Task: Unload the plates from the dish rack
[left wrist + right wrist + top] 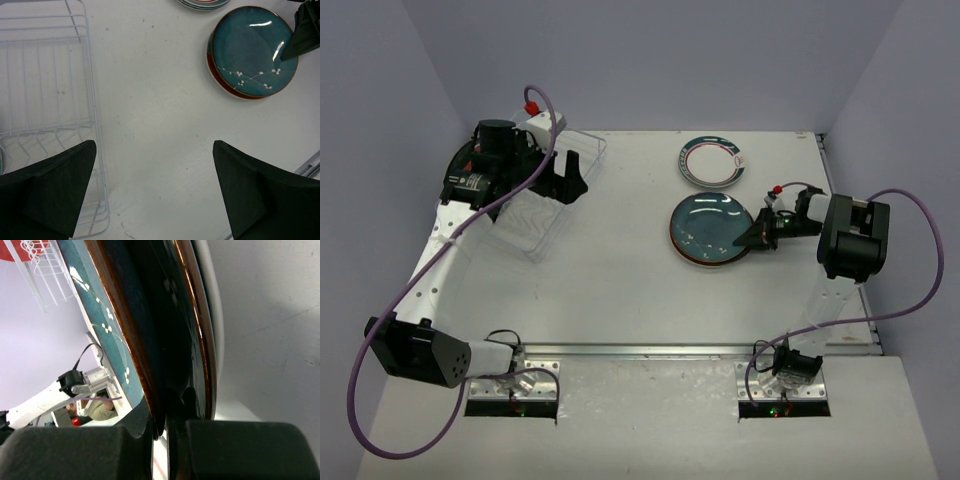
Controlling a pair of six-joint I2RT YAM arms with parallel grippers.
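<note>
The right jaws grip the dark teal plate [712, 225] at its 3 o'clock rim; the left jaws stand wide open over the dish rack [535, 225].

Table [640, 300], seen from above. Rack [542, 205] sits far left, running from the back edge in toward the middle. Left gripper [570, 178] hangs over the rack's right rim, jaws wide apart. Two plate stacks lie right of centre, well apart from the rack. Far stack [708, 163] sits near the back edge, and near stack [692, 258] lies just in front of it. Right gripper [752, 238] is at the near stack's right side, pinched on the rim of the top plate [710, 222].
</note>
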